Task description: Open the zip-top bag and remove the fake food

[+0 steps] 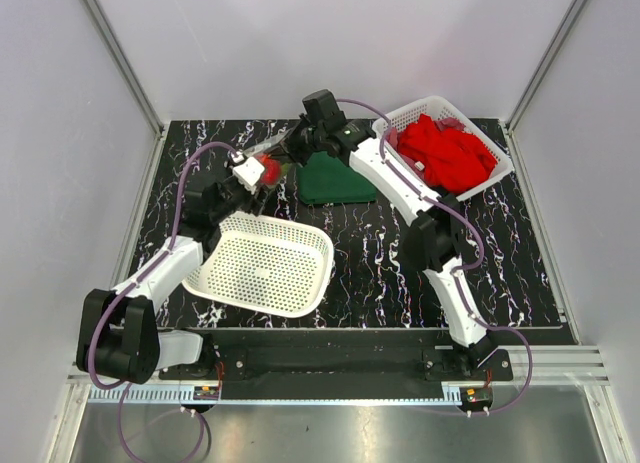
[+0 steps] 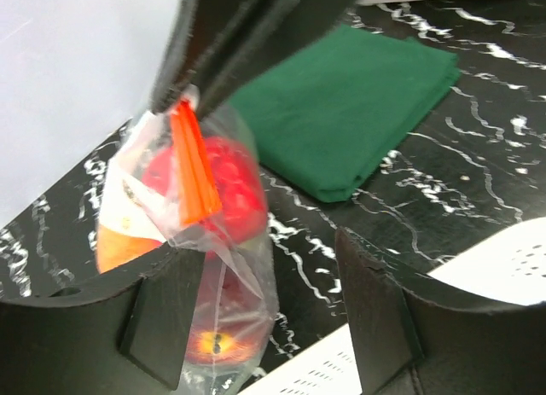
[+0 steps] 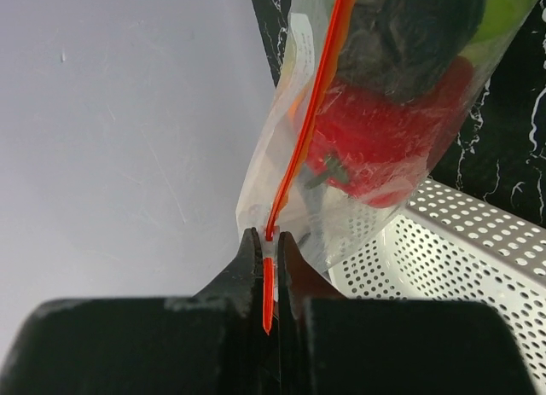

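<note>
the clear crinkly plastic zip-top bag [image 2: 213, 241] with a red-orange zip strip [image 3: 311, 122] hangs at about 11 o'clock over the black marbled table [image 1: 380, 253], just at 9 o'clock of the folded green cloth [image 1: 335, 178], with the small plastic fake food [image 3: 375, 139], a red pepper among it, inside. the right gripper [image 3: 269, 246] is pinched tight on the strip's end; the left gripper [image 2: 264, 275] has its fingers wide apart, the bag against one of them.

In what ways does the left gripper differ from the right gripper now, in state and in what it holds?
The right gripper is shut on the zip strip of the zip-top bag; the left gripper is open, fingers wide apart. The right gripper pinches the bag's edge; the left gripper merely has the bag's lower part between its fingers. Both are at the bag.
</note>
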